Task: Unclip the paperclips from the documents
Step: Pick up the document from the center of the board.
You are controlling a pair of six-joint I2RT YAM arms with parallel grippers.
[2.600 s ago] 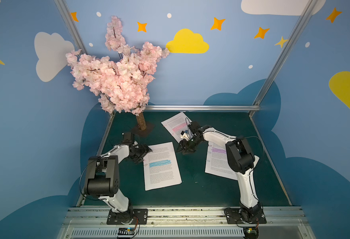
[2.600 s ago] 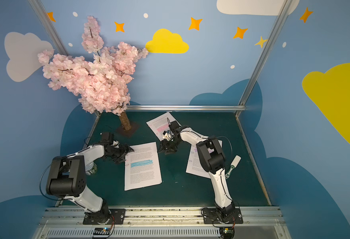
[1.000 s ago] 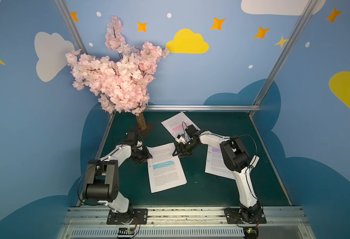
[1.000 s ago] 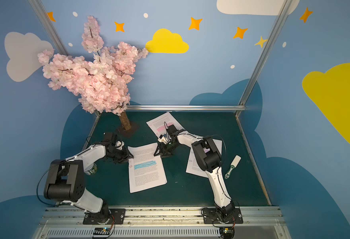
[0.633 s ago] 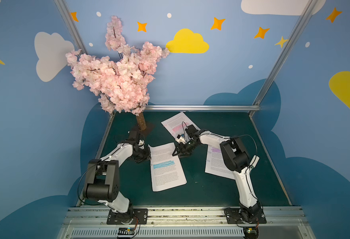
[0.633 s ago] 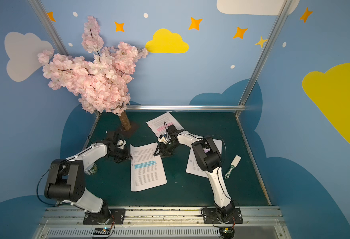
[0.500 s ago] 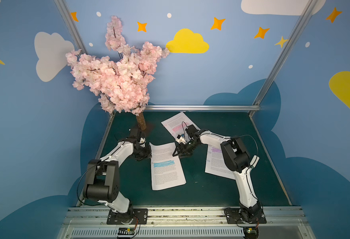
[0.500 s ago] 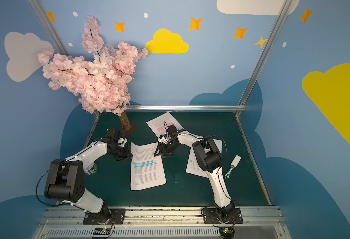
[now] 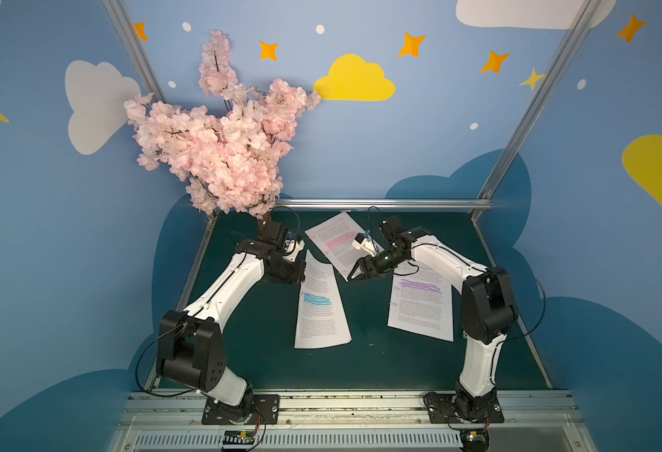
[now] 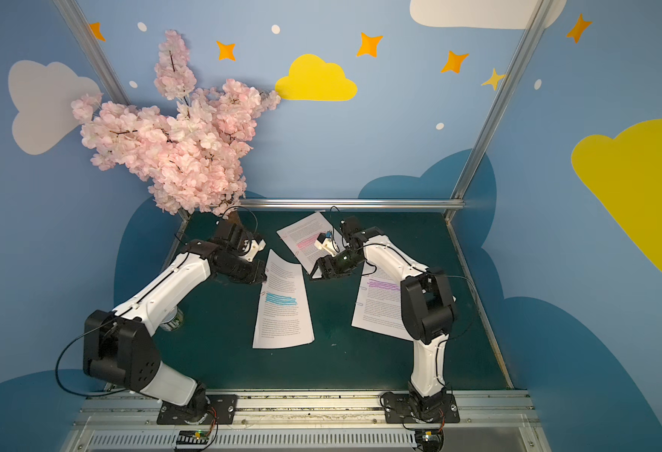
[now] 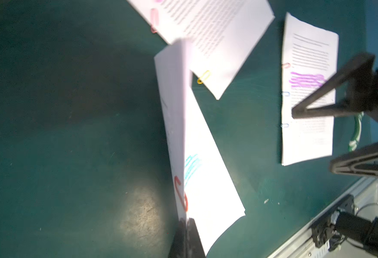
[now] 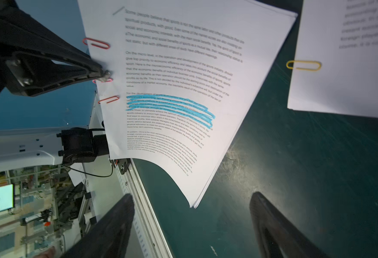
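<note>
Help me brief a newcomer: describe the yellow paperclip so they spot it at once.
Start at the pink blossom tree in the back corner; the document with the pink band lies beside it. On that sheet's edge, near its front corner, sits the yellow paperclip, the only yellow one among red, pink and blue.

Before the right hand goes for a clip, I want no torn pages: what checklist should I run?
1. Grip: left hand shut on the clipped edge of the blue-marked document: ok.
2. Lift: that edge raised off the table: ok.
3. Readiness: right hand open: ok.
4. Aim: right hand lined up with the red paperclips: not ok, it stands apart from them.
5. Clearance: left hand off the middle red paperclip: not ok, its jaw tip is on it.
</note>
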